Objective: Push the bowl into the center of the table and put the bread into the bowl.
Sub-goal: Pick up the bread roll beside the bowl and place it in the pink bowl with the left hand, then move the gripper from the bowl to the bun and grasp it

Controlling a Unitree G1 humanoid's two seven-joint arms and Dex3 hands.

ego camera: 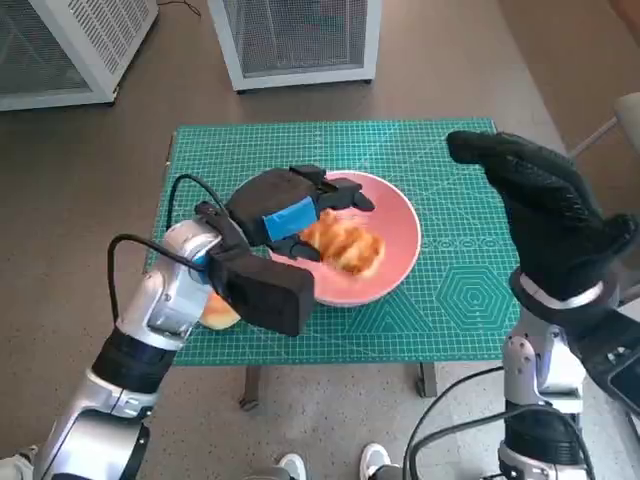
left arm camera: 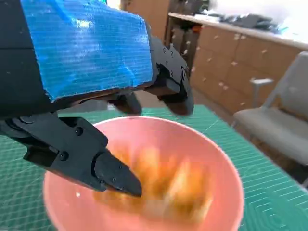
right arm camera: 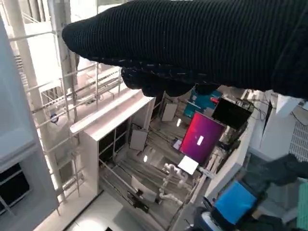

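I see the desk (ego camera: pixel 460 310) covered by a green cutting mat (ego camera: pixel 470 280) printed with a pale grid. Beyond its far edge two white cabinets with mesh fronts stand on the brown floor (ego camera: pixel 150 130): one (ego camera: pixel 300 40) straight ahead, the other (ego camera: pixel 60 45) off to the far left. At the near edge I make out the tips of a pair of white shoes (ego camera: pixel 330 465) on the floor. Through the left wrist camera I see wooden drawer units (left arm camera: pixel 236 62) along a wall and a grey chair (left arm camera: pixel 279 120) beside the desk. The right wrist camera shows a lit magenta screen (right arm camera: pixel 199 139) and white shelving (right arm camera: pixel 120 139).
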